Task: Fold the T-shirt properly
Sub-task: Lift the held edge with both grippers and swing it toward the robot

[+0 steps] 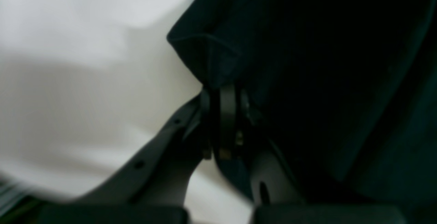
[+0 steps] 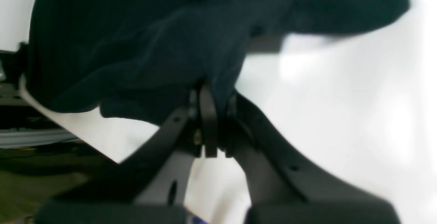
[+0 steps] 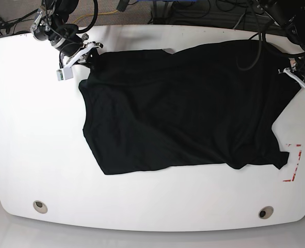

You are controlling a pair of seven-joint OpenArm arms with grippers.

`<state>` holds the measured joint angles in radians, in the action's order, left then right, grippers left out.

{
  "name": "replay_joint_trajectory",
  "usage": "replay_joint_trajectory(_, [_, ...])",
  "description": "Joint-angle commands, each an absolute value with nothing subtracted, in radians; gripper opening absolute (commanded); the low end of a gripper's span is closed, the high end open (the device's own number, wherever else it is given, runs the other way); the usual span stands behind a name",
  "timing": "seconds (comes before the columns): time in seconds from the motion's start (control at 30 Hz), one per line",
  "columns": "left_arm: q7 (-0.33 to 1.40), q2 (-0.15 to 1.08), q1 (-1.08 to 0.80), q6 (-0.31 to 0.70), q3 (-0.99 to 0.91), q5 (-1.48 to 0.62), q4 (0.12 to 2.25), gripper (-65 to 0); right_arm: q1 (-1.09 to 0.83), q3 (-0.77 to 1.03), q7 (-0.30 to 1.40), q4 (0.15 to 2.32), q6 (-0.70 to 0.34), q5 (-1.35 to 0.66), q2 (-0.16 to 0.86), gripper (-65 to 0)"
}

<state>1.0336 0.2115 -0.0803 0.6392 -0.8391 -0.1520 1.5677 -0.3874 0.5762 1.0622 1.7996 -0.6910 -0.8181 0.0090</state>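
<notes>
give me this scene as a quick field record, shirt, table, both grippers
garment: black T-shirt, spread out but wrinkled, not yet folded
surface: white table
left gripper: shut on the T-shirt, pinching a hemmed corner
right gripper: shut on the T-shirt, fabric bunched above the jaws
grip places: opposite ends of the T-shirt along the table's far side in the base view
table marks: red corner mark near the T-shirt's near corner, on the base view's right
</notes>
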Motion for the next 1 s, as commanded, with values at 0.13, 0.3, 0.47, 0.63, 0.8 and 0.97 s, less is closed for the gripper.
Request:
replay_joint_trajectory(0.13, [1.015, 0.179, -0.064, 0.698, -0.825, -0.163, 1.761, -65.0, -0.360, 0.576, 1.049, 1.865, -0.698, -0.832, 0.019, -65.0])
replay_joint_trajectory(0.3, [1.015, 0.147, -0.053, 0.698, -0.768, -0.163, 1.902, -65.0, -0.283, 0.585, 1.049, 1.873, -0.698, -0.832, 0.064, -65.0])
replay_joint_trajectory(0.47, [1.015, 0.147, -0.012, 0.698, -0.673, -0.163, 1.974, -65.0, -0.189, 0.585, 1.050, 1.865, -0.698, -0.832, 0.108, -65.0])
replay_joint_trajectory(0.63, [1.015, 0.143, 0.096, 0.698, -0.599, -0.137, 1.979, -65.0, -0.054, 0.582, 1.052, 1.790, -0.698, -0.832, 0.160, -65.0])
replay_joint_trajectory(0.8, [1.015, 0.143, 0.193, 0.677, -0.547, -0.122, 1.975, -65.0, 0.076, 0.559, 1.052, 1.666, -0.698, -0.832, 0.232, -65.0])
replay_joint_trajectory(0.97, [1.015, 0.143, 0.294, 0.624, -0.478, -0.120, 1.971, -65.0, 0.225, 0.495, 1.052, 1.529, -0.698, -0.832, 0.308, -65.0])
